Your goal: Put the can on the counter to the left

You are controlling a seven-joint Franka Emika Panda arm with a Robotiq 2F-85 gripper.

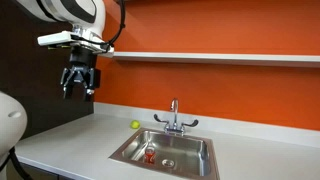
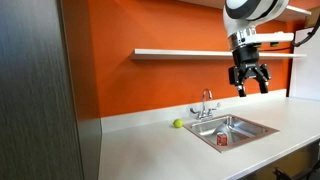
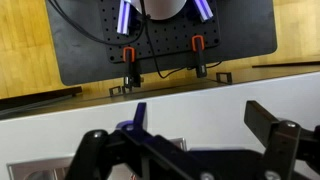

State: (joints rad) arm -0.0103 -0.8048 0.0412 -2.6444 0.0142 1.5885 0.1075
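– Down in the sink (image 1: 190, 150), near its drain, that's where I have the can (image 1: 149, 155): red, standing upright on the steel floor of the basin. Both exterior views show it there (image 2: 222, 140).

– So nothing is done yet?

– As I judge it, no. The can is not on the surface (image 1: 70, 145) and nothing is touching it. The jaws are high up, off to one side of the sink and below the level of the shelf (image 2: 180, 52), and they are spread wide with nothing between them. My wrist view agrees: two dark fingers (image 3: 285, 140) far apart, a bit of the steel sink at the bottom edge of that picture.

– What else sits around the sink?

– A small yellow-green ball (image 1: 135, 125) on the surface just beside the sink's rim, on the side away from the can's corner, close to the faucet (image 1: 174, 115). It is not my object, and I would want to steer clear of it when I set down.

– And what remains?

– Everything, I think. Bring the jaws down over the sink, line them up around the can, close on it, lift it clear of the basin wall, carry it across to the surface left of the sink and let go. The reach into the basin looks to me like the tight part, since the can stands below the rim.
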